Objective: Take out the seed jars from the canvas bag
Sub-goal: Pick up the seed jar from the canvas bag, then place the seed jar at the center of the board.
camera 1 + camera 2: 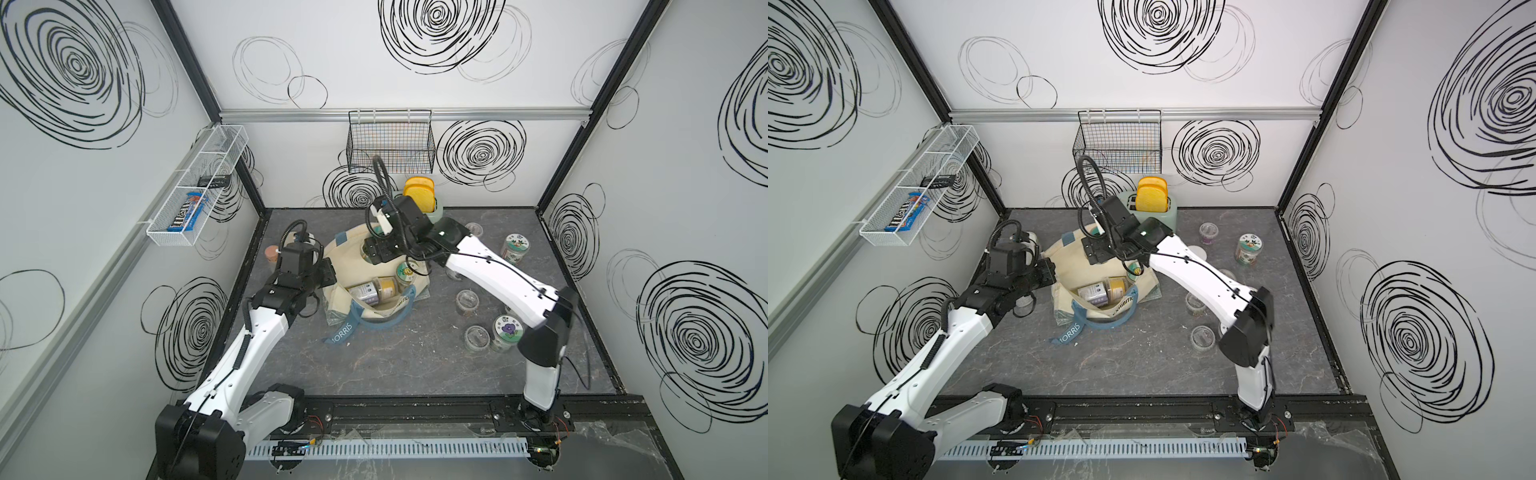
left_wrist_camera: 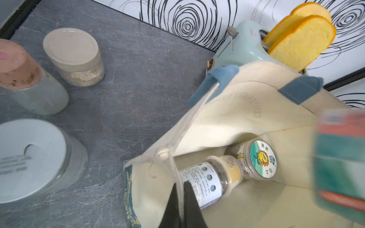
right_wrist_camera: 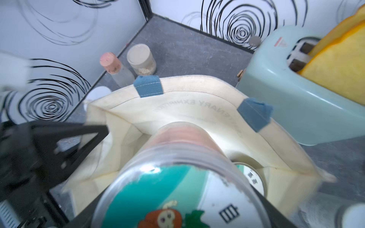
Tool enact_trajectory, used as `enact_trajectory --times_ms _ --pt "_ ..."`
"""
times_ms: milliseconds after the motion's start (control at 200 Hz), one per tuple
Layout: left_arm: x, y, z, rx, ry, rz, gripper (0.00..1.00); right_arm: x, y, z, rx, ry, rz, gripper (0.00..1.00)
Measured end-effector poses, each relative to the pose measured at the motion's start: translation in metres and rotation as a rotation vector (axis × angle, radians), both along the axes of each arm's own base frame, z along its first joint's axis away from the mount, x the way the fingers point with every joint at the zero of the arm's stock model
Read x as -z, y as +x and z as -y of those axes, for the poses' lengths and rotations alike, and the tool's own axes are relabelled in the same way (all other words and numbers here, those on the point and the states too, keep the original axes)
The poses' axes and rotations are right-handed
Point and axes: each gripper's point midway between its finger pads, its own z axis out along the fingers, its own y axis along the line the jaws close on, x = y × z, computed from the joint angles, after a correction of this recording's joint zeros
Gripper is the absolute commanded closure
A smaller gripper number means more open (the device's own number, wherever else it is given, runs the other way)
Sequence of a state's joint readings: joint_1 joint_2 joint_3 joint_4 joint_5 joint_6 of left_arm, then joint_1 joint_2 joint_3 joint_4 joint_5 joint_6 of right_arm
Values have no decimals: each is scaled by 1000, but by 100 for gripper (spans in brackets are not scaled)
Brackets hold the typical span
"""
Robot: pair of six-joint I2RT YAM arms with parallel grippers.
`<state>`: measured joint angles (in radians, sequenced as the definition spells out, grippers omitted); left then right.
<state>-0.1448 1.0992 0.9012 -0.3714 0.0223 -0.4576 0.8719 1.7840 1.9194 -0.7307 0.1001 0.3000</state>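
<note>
- The grey stone-look table (image 1: 415,365) fills the floor of the booth. Both arms reach in from its near edge.
- The canvas bag (image 1: 349,251) stands near the middle, toward the back. Its mouth sags open and one blue handle (image 1: 343,334) is spilled onto the table in front.
- Just behind the bag sits a mint toaster (image 1: 1169,216), with two yellow toast slices (image 1: 1151,197) sticking up out of it.
- The left gripper (image 2: 180,185) is at the bag's left rim, its dark fingers pinched together on the canvas edge.
- The right gripper (image 1: 376,251) hangs over the bag's mouth, jaws spread wide around a green-lidded jar (image 3: 177,187). The jar looks held between them, above the jars left inside, and it is blurred in both wrist views.
- Down in the bag, a labelled jar (image 2: 209,177) with a yellow cap lies on its side, its cap touching a tilted sunflower-lidded jar (image 2: 262,159).
- Right of the bag, out on the table, a printed-lid jar (image 1: 515,247) stands far back. A purple-flower jar (image 1: 508,332) stands nearer, with a clear tub (image 1: 478,338) just beside it.
- Left of the bag stand a white-lidded tub (image 2: 33,156), a frosted pink-lidded jar (image 2: 25,79) and a wide tan-lidded jar (image 2: 71,57).
</note>
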Motion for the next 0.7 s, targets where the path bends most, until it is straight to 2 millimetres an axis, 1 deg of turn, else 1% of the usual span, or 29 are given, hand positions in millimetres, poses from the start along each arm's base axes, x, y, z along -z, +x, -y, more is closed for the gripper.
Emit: enact_trajectory --times_ms 60,125,180,235,285,340,415,485,595,670,700 --pt "-1 4 -9 -20 5 0 92 -11 -17 20 1 42 24 25" --pt "-2 7 -21 -43 7 -2 92 -11 -36 43 6 74 36 26" --pt "-2 9 -31 -62 7 -4 92 -4 -53 65 16 88 31 26" --pt "-2 10 -41 -83 6 -7 92 5 -65 86 34 94 23 26" --pt "-3 10 -49 -99 8 -9 92 14 -74 100 49 95 12 26" --pt "-5 10 -56 -115 8 -8 92 25 -81 110 58 93 1 26" --pt "-5 10 -59 -121 4 -8 92 49 -88 118 64 77 -27 27" --pt "-5 10 -57 -114 3 -8 92 80 -94 120 61 46 -69 27" --pt "-5 10 -49 -93 5 -8 92 135 -104 124 61 -33 -144 26" --pt "-5 10 -44 -78 7 -7 91 164 -106 128 78 -88 -178 26" --pt "-5 10 -43 -73 7 -7 91 173 -106 129 87 -107 -188 26"
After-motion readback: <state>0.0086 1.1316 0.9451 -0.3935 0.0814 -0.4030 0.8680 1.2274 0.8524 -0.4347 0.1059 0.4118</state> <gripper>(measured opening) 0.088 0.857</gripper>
